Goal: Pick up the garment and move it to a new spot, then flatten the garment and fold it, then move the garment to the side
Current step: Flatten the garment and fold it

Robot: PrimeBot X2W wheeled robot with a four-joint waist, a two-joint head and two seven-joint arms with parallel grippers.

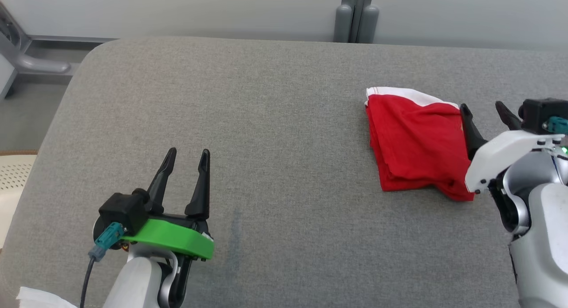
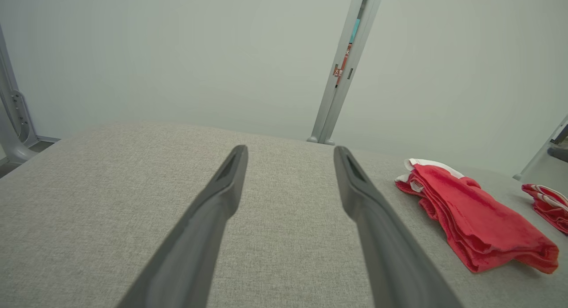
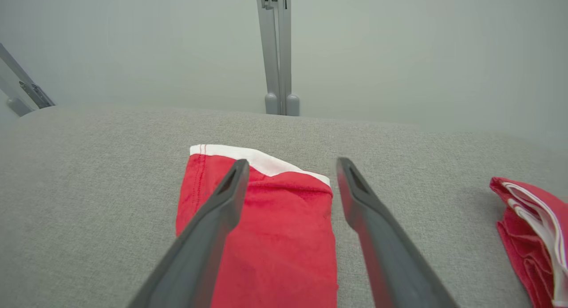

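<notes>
Right claw [image 1: 481,105] spread wide by folded red garment [image 1: 412,144], left claw [image 1: 188,151] wide too, grey fabric surface [image 1: 266,99], pale wall [image 1: 177,10] behind

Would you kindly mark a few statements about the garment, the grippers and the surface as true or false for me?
1. The red garment lies folded on the grey surface. True.
2. The right gripper is shut on the garment. False: its jaws stand open and pinch no cloth.
3. The left gripper is open and holds nothing. True.
4. The band along the garment's edge is blue. False: it is white.
5. A second red garment lies apart from the folded one. True.
</notes>
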